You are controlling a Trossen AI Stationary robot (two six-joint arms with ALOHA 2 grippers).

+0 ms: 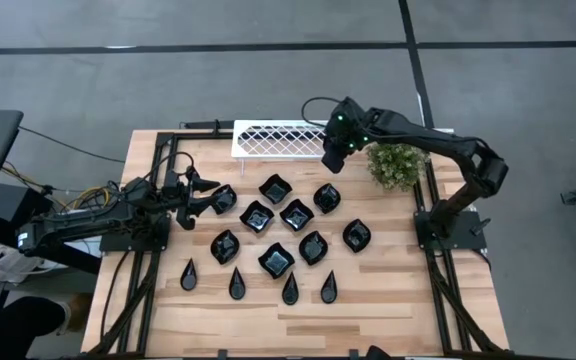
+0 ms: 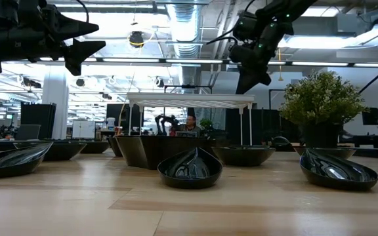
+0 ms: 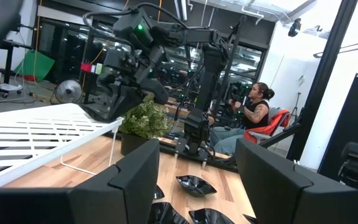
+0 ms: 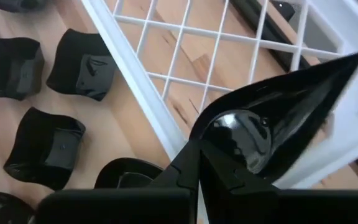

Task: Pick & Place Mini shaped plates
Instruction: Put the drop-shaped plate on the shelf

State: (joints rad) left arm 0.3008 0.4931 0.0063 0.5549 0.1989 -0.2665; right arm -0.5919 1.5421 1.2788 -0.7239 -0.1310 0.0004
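Clearly, the right gripper (image 4: 197,180) has its fingers pinched tight on a slim teardrop plate (image 4: 272,118), glossy black with a bright glint in its bowl, its pointed tip hanging above the white lattice tray (image 1: 278,138). Beyond them, wavy-edged square plates (image 4: 79,65) and more teardrop plates (image 1: 290,290) lie spread over the wooden surface (image 1: 388,290), beside a potted plant (image 1: 396,165). The held plate's rim is partly cut off by the fingers. Farther away, the left gripper (image 1: 208,195) hovers with fingers spread wide, empty.
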